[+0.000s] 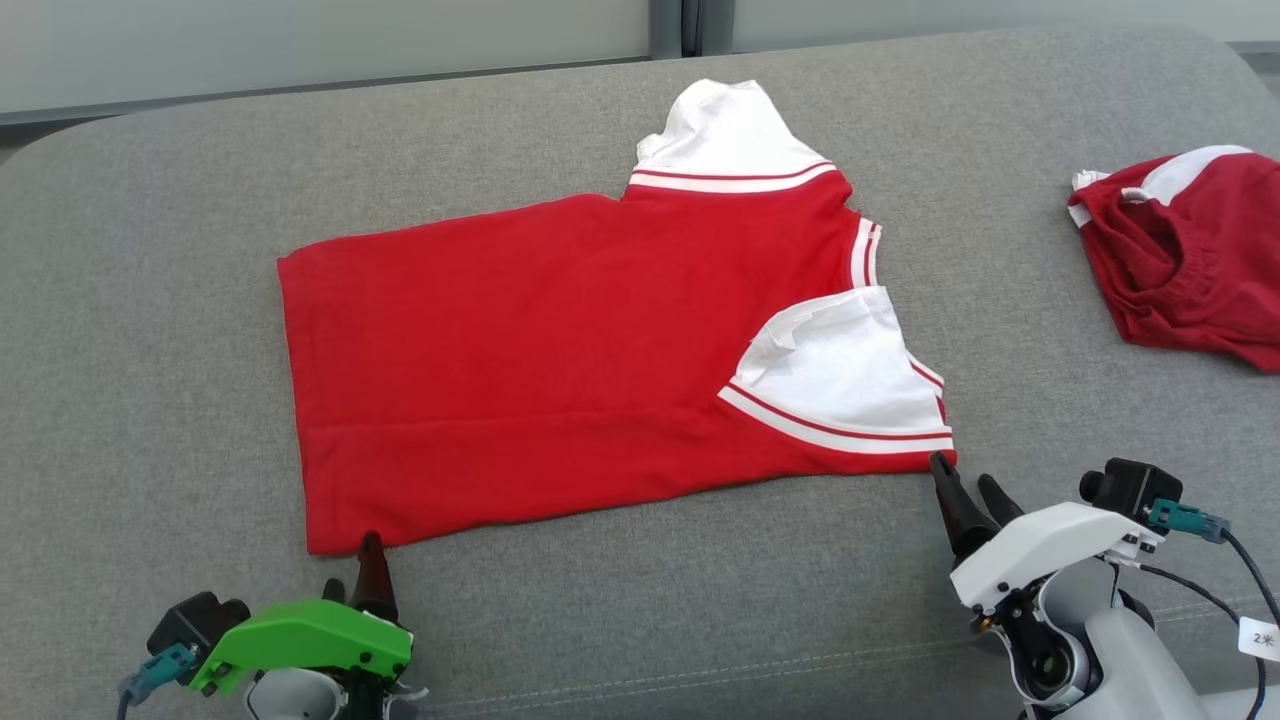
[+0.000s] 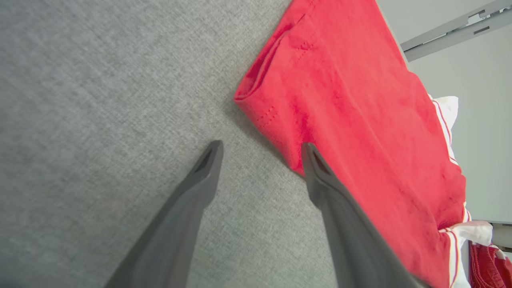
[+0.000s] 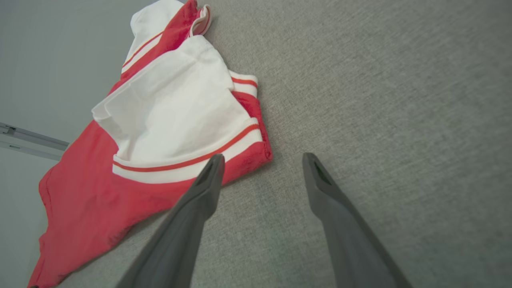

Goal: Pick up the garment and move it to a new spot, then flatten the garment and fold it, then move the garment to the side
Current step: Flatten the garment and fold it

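Left end effector (image 1: 352,572) (image 2: 261,146): fingers spread apart, nothing between them, sitting at the near left hem corner of the red shirt (image 1: 560,370). The left wrist view gets close: one fingertip (image 2: 310,154) overlaps the corner's edge and the other is over bare grey cushion (image 2: 100,100). Can't tell if it touches the cloth.

Right end effector (image 1: 962,475) (image 3: 263,156): fingers also apart and empty, at the shirt's near right corner. In the right wrist view one fingertip (image 3: 214,164) sits against the red band under the near sleeve (image 3: 176,108), and the other is over grey fabric. Contact unclear here too.

The head view gives the whole outline. The shirt lies flat mid-cushion, hem to the left. Its white sleeves are at the right, the far sleeve (image 1: 725,130) pointing away and the near sleeve folded onto the body. The collar is hard to make out.

A second, darker red garment (image 1: 1190,260) lies crumpled at the far right, well apart, cut off by the frame edge.
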Robot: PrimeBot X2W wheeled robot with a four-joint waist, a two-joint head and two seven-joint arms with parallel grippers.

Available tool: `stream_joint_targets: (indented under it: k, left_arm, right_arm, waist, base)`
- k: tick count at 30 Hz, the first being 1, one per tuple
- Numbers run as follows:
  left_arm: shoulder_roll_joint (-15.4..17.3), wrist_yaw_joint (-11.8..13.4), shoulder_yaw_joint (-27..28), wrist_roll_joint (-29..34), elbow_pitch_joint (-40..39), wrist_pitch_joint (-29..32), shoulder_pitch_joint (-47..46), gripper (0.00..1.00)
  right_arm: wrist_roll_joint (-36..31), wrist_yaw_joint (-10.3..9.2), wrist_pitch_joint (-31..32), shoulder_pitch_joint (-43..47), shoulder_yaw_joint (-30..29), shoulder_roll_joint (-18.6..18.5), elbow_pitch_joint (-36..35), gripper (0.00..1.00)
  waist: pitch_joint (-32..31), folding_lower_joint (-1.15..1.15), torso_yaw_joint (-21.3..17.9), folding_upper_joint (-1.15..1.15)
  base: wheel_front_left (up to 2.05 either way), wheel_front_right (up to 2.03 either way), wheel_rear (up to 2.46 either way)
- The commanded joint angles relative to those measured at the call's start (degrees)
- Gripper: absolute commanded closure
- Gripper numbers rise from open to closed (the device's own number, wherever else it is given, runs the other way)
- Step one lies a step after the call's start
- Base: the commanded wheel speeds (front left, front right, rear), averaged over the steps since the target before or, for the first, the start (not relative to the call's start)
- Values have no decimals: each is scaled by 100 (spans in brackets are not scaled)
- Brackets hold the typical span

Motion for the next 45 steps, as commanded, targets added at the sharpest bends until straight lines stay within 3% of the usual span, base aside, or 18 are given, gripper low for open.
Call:
stream_joint_targets:
  k: [1,14,15,17,18,19,21,24,25,26,28,29,36,45]
  left_arm:
    - [-10,-74,17,-36,105,-23,-146,0]
    - [-146,-380,253,-320,785,-236,-704,0]
    - [-159,-403,254,-327,857,-246,-753,8]
    - [-182,-469,235,-343,955,-295,-843,47]
    - [-192,-499,221,-349,999,-295,-886,57]
    - [-216,-555,183,-341,1072,-340,-963,83]
    - [-227,-593,162,-337,1119,-365,-1015,99]
    - [-243,-661,143,-328,1193,-433,-1089,100]
    - [-245,-684,138,-323,1209,-458,-1103,100]
    - [-250,-695,135,-317,1222,-487,-1112,100]
    - [-249,-747,132,-295,1228,-534,-1125,100]
    - [-249,-774,125,-292,1221,-548,-1123,100]
    - [-193,-939,58,-217,945,-623,-829,100]
    - [-185,-831,-143,-173,85,-591,4,100]
  right_arm:
    - [67,-1,-38,-119,48,3,124,0]
    - [345,-1,-221,-454,389,32,674,0]
    - [389,-2,-231,-489,415,32,718,0]
    - [509,-2,-268,-571,463,34,813,0]
    - [559,-2,-282,-618,491,34,861,0]
    - [685,-2,-335,-722,547,34,948,0]
    - [785,-2,-383,-821,611,34,1042,0]
    - [838,-2,-509,-995,711,35,1182,0]
    - [843,-2,-558,-1051,738,35,1225,21]
    - [829,-2,-615,-1100,759,33,1267,55]
    - [786,-2,-736,-1195,787,31,1349,77]
    - [793,-2,-792,-1238,798,30,1375,100]
    - [958,-1,-1026,-1280,885,-205,1184,100]
    - [1072,-3,-1083,-687,735,-764,557,100]
  waist:
    - [46,0,7,0]
    - [252,0,20,0]
    - [264,0,15,0]
    - [286,0,8,0]
    - [297,0,6,0]
    - [316,0,12,0]
    - [328,0,19,0]
    - [335,0,37,0]
    - [335,0,45,0]
    - [333,0,51,0]
    - [325,0,64,0]
    - [317,0,72,0]
    - [260,0,122,0]
    - [253,0,178,0]
  base:
    - [0,0,0]
    - [0,0,0]
    - [0,0,0]
    - [0,0,0]
    - [0,0,0]
    - [0,0,0]
    - [0,0,0]
    - [0,0,0]
    - [0,0,0]
    - [0,0,0]
    - [0,0,0]
    - [0,0,0]
    - [0,0,0]
    - [0,0,0]
